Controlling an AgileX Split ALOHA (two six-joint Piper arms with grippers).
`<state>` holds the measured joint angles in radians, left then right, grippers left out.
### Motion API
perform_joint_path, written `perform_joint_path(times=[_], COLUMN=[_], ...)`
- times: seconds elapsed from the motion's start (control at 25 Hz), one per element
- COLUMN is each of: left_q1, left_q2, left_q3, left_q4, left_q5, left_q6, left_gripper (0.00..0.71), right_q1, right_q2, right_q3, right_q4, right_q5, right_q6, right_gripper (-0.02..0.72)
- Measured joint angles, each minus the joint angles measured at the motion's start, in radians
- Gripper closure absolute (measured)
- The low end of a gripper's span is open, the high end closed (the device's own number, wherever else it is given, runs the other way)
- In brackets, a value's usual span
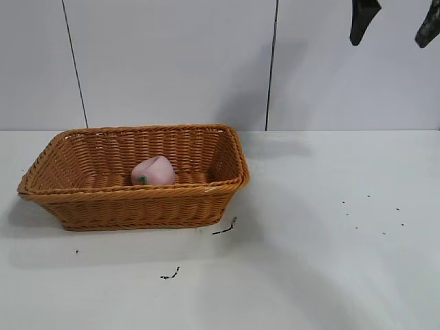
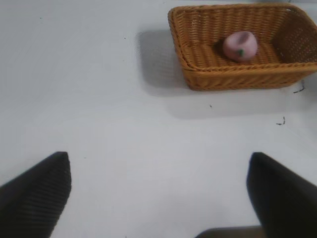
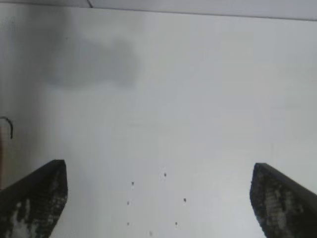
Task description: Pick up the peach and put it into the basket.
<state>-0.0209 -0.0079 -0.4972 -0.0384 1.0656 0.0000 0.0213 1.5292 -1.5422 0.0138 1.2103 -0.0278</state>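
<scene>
Peach (image 1: 152,170) lay inside basket (image 1: 82,206) on white counter (image 1: 330,261). Right gripper (image 1: 395,26) hung high, fingers spread, empty; left gripper (image 2: 158,198) likewise wide, well apart. Little risk: only careless swing could knock basket.

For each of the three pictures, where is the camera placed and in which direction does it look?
Exterior: in front of the table, facing the wall; shows the basket holding the peach, right gripper open at top right.
Left wrist: on the left arm, looking down over the open left gripper toward basket and peach.
Right wrist: on the right arm, looking down at bare table past its open gripper.
Exterior and left wrist share basket and peach.
</scene>
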Motion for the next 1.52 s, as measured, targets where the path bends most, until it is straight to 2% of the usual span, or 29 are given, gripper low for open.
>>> perform_joint_path(times=[0.36, 0.68, 0.84, 1.08, 1.52], left_q1=[0.000, 0.000, 0.000, 0.000, 0.000], left_q2=[0.000, 0.000, 0.000, 0.000, 0.000], left_q3=[0.000, 0.000, 0.000, 0.000, 0.000], left_q4=[0.000, 0.000, 0.000, 0.000, 0.000], left_q5=[0.000, 0.000, 0.000, 0.000, 0.000], left_q6=[0.000, 0.000, 0.000, 0.000, 0.000], left_gripper=[0.017, 0.017, 0.017, 0.017, 0.017], right_q1=[0.000, 0.000, 0.000, 0.000, 0.000], right_q2=[-0.550, -1.086, -1.297, -1.511, -1.533], right_q3=[0.604, 0.989, 1.044, 1.046, 1.046], right_q4=[0.000, 0.000, 0.001, 0.001, 0.005], right_q5=[-0.007, -0.121, -0.166, -0.181, -0.181], right_q6=[0.010, 0.011, 0.011, 0.011, 0.011], right_gripper=[0.008, 0.008, 0.008, 0.008, 0.008])
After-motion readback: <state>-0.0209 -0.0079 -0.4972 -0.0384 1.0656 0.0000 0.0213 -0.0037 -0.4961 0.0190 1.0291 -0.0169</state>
